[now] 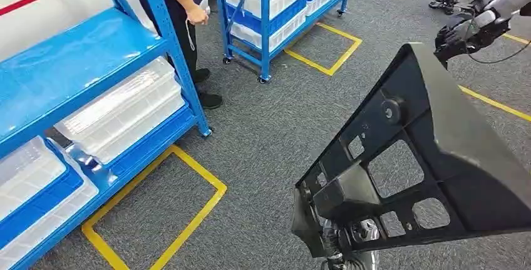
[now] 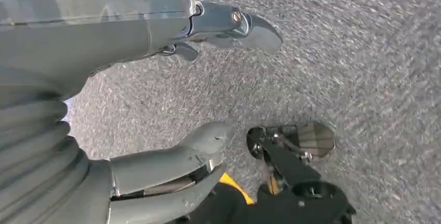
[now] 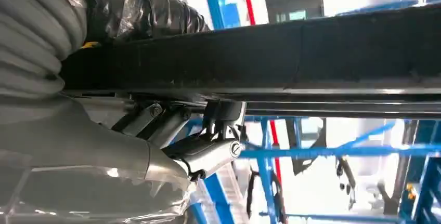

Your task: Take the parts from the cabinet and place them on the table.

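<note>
A large black plastic part [image 1: 426,157] with several cut-out openings fills the lower right of the head view, tilted and held above the grey carpet. My right hand [image 3: 156,151] grips the part's edge [image 3: 312,57], with fingers [image 3: 208,154] curled under it. Silver pieces of that hand [image 1: 350,238] show beneath the part through its openings. My left hand [image 2: 104,42] hangs over the carpet and holds nothing; its thumb [image 2: 177,161] and fingers [image 2: 234,24] are spread apart.
A blue cabinet [image 1: 75,57] with white bins [image 1: 119,113] stands on the left. A person [image 1: 181,7] stands beside it, by a wheeled blue rack [image 1: 269,7]. Another robot [image 1: 476,25] is at the far right. Yellow tape [image 1: 188,182] marks the carpet.
</note>
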Tool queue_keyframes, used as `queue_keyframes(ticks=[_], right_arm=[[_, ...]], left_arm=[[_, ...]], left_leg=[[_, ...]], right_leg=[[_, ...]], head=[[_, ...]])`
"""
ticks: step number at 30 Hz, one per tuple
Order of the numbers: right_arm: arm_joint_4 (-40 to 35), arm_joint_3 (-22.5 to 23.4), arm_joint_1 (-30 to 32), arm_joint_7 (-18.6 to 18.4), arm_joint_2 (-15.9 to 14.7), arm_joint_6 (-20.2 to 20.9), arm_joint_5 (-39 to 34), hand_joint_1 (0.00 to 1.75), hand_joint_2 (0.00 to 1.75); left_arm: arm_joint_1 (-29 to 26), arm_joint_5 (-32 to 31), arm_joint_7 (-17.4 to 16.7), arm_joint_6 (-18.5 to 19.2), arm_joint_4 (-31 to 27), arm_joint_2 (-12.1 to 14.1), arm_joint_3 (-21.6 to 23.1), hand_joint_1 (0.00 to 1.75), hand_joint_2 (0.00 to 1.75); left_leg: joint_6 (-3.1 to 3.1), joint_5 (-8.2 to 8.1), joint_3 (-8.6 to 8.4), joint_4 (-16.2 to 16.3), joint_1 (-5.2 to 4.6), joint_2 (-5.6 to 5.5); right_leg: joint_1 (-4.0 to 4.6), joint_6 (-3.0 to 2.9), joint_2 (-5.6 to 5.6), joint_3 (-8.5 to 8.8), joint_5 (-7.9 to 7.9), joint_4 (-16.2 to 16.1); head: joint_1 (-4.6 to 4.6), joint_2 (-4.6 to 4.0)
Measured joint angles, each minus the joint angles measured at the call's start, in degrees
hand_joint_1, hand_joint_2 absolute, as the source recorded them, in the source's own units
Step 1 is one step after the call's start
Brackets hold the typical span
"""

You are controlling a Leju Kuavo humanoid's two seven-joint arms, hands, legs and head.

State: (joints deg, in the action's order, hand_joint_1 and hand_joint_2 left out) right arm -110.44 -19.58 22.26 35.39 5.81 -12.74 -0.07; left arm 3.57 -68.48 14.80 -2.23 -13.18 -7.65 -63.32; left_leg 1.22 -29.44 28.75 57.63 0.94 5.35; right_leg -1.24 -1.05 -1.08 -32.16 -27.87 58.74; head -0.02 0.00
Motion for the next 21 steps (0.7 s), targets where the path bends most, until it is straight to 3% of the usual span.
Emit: queue_keyframes(ticks=[1,2,4,5,6,8,9,10,12,14,15,16,17,19,20,21], right_arm=[[-0.1,0.1,0.0,0.0,0.1,0.0,0.0,1.75,1.75],[-0.2,0.1,-0.1,0.0,0.3,0.0,0.0,1.75,1.75],[-0.2,0.1,0.0,0.0,0.5,0.0,0.0,1.75,1.75],[-0.2,0.2,0.0,-0.1,0.5,0.0,0.0,1.75,1.75],[-0.2,0.2,0.1,-0.1,0.5,0.0,0.0,1.75,1.75],[-0.2,0.3,0.1,-0.2,0.5,0.0,0.1,1.75,1.75],[-0.2,0.3,0.1,-0.2,0.5,0.0,0.3,1.75,1.75],[-0.2,0.3,0.1,-0.2,0.5,0.0,0.4,1.75,1.75],[-0.2,0.3,0.1,-0.2,0.5,-0.1,0.6,1.75,1.75],[-0.2,0.5,0.5,-0.2,0.5,-0.1,0.6,1.75,1.75],[-0.3,0.6,0.7,-0.2,0.5,-0.2,0.6,1.75,1.75],[-0.3,0.8,0.8,-0.2,0.5,-0.4,0.7,1.75,1.75],[-0.4,0.8,0.7,-0.2,0.5,-0.4,0.8,1.75,1.75],[-0.4,1.2,0.8,-0.4,0.6,-0.2,1.1,1.75,1.75],[-0.3,1.3,0.9,-0.4,0.5,0.0,1.1,1.75,1.75],[-0.3,1.6,1.0,-0.4,0.6,0.1,1.2,1.75,1.75]], left_arm=[[0.0,0.0,0.0,0.0,0.0,0.0,0.0,0.00,1.75],[-0.1,0.0,0.0,0.0,0.0,0.0,0.0,0.00,1.75],[-0.2,0.0,0.0,0.0,0.0,0.0,0.0,0.00,1.75],[-0.3,0.0,0.0,0.0,0.0,0.0,0.0,0.00,1.75],[-0.4,0.0,0.0,0.0,0.0,0.0,0.0,0.00,1.75],[-0.4,-0.1,0.0,0.0,0.0,0.0,0.0,0.00,1.75],[-0.4,-0.1,0.0,0.0,0.0,0.0,-0.1,0.00,1.75],[-0.5,-0.1,0.0,0.0,0.0,0.0,-0.1,0.00,1.75],[-0.4,-0.1,0.0,0.1,0.0,0.0,-0.2,0.00,1.75],[-0.2,-0.1,0.0,0.1,0.0,0.0,-0.2,0.00,1.75],[-0.2,-0.2,0.0,0.1,0.0,-0.2,-0.2,0.00,1.75],[-0.3,-0.2,0.0,0.1,0.0,-0.2,-0.2,0.00,1.75],[-0.3,-0.2,0.0,0.1,0.0,-0.2,-0.2,0.00,1.75],[-0.5,-0.5,0.0,0.0,0.0,-0.1,-0.3,0.00,1.75],[-0.6,-0.5,0.0,0.0,0.0,-0.1,-0.3,0.00,1.75],[-0.5,-0.5,0.0,0.0,0.0,-0.1,-0.3,0.00,1.75]], left_leg=[[0.11,-1.76,0.78,2.0,0.04,-2.42],[0.16,-4.17,2.44,5.8,0.07,-3.88],[0.28,-8.60,7.17,15.9,0.08,-4.86],[0.26,-8.79,8.40,18.4,0.08,-4.87],[0.11,-7.41,8.25,17.7,0.08,-4.91],[-0.28,-2.21,4.72,9.8,0.09,-5.42],[-0.52,0.61,2.37,4.2,0.16,-6.75],[-0.76,0.33,1.20,1.6,0.20,-9.57],[-0.80,0.17,1.18,0.7,0.03,-9.14],[-1.40,0.42,1.03,0.6,-0.18,-8.12],[-2.11,0.96,0.91,-0.2,0.50,-7.27],[-2.45,1.09,0.85,-0.4,0.28,-6.53],[-2.80,1.14,0.91,-0.4,0.14,-5.86],[-2.94,1.10,1.03,-0.3,-0.23,-4.18],[-2.98,1.06,1.09,-0.3,-0.33,-3.36],[-2.96,1.04,1.09,-0.2,-0.38,-2.62]], right_leg=[[-0.07,-0.38,0.34,-0.11,0.14,0.0],[-0.01,-0.65,0.80,-0.29,0.24,0.0],[0.28,-0.81,2.12,-0.64,0.34,0.0],[0.38,-0.85,2.80,-0.72,0.37,0.1],[0.43,-0.84,3.58,-0.71,0.38,0.2],[0.44,-0.81,5.10,-0.59,0.35,0.5],[0.43,-0.67,5.82,-0.58,0.27,0.7],[0.48,-0.44,6.38,-0.74,0.28,0.8],[0.39,0.44,7.52,-1.48,0.54,1.1],[0.21,1.24,8.70,-1.79,1.01,0.7],[0.32,1.41,7.96,-1.92,0.69,1.2],[0.58,1.47,4.47,-2.54,-0.47,2.6],[0.62,1.63,2.66,-4.11,-2.61,5.8],[0.36,2.02,1.66,-8.50,-6.89,15.0],[0.30,2.15,1.58,-9.90,-7.55,17.9],[0.28,2.22,1.46,-10.06,-6.94,18.3]], head=[[0.00,-0.02],[-0.04,0.00],[-0.04,0.00],[-0.02,0.00],[-0.02,-0.02],[-0.02,-0.02],[-0.02,-0.02],[0.00,-0.02],[-0.02,-0.02],[0.00,-0.02],[0.00,-0.02],[0.04,-0.02],[0.06,0.00],[0.04,-0.02],[0.09,-0.02],[0.07,-0.02]])
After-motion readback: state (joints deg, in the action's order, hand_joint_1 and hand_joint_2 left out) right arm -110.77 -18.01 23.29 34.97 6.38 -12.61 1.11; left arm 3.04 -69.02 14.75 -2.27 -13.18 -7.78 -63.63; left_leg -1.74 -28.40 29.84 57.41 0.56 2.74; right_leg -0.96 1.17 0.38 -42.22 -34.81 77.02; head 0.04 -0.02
